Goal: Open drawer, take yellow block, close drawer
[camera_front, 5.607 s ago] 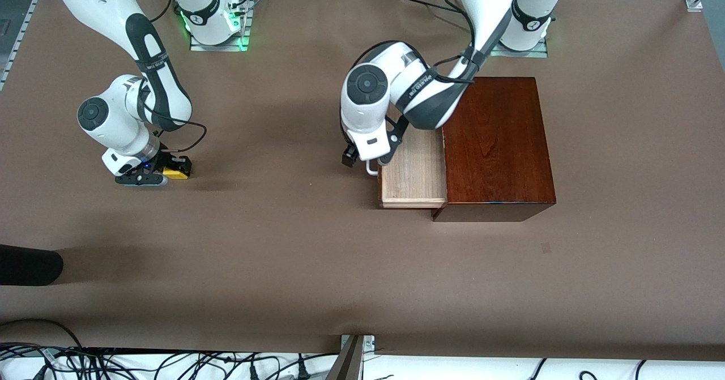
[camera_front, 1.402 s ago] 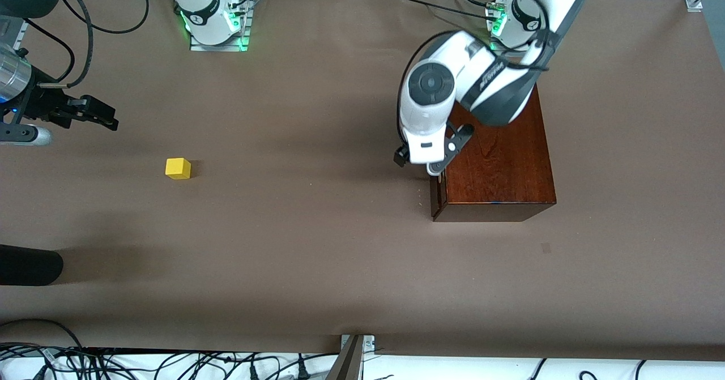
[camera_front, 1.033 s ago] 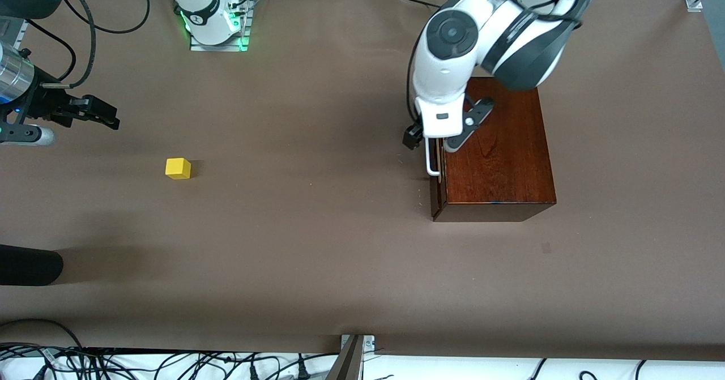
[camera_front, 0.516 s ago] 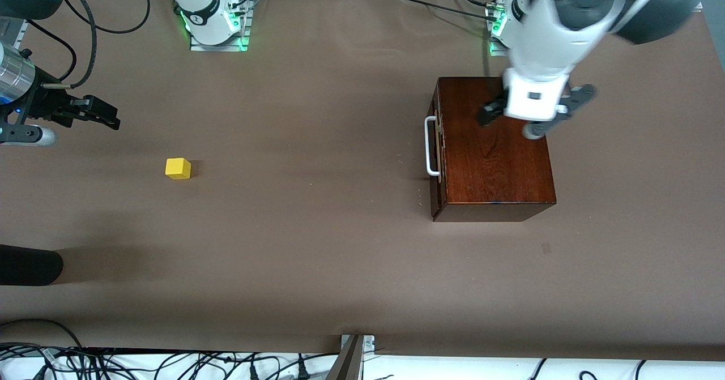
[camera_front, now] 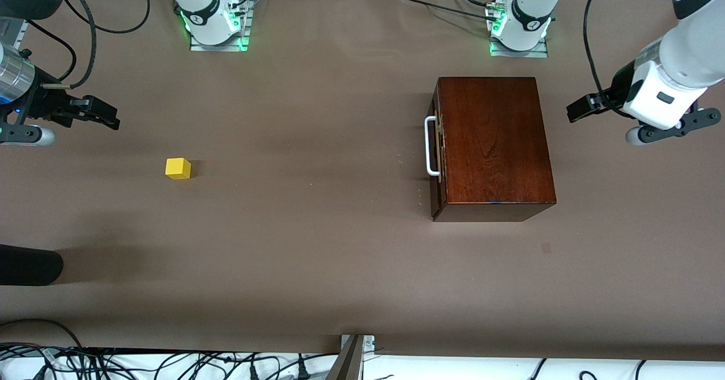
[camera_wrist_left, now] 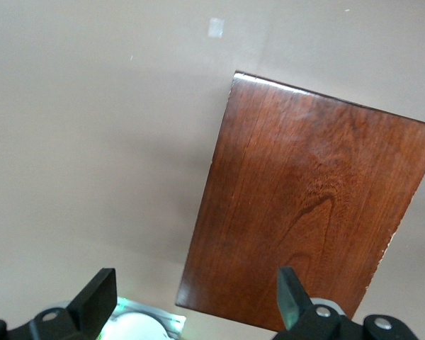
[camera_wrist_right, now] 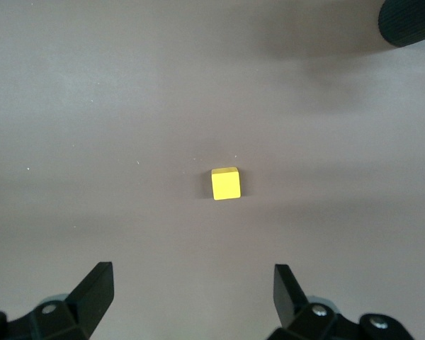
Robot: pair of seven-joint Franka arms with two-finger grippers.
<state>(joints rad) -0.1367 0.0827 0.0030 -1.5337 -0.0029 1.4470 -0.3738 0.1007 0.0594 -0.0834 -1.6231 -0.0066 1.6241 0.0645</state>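
Brown matting covers the whole counter (camera_front: pixel 317 244), with cables bundled along its edge nearest the front camera. Toward the left arm's end sits the glossy dark-brown wooden box (camera_front: pixel 494 142), resting flat on the counter. Its drawer (camera_front: pixel 436 142) is pushed fully in, so the dark reddish front lies flush with the box and nothing of its inside shows; only the white U-shaped handle (camera_front: pixel 430 145) stands out from the front, facing the right arm's end of the counter. The left wrist view looks down on the box's closed top.

Well apart from the box, toward the right arm's end, the yellow block (camera_front: pixel 178 168) sits alone on the bare matting, outside any container and touching nothing else. The right wrist view shows it squarely below, between the spread fingertips.

Up in the air over the counter's edge at the left arm's end, just past the box, the left gripper (camera_front: pixel 614 120) has its jaws spread wide and holds nothing. The right gripper (camera_front: pixel 71 120) hangs over the counter's edge at the right arm's end, near the block, jaws likewise parted and empty.
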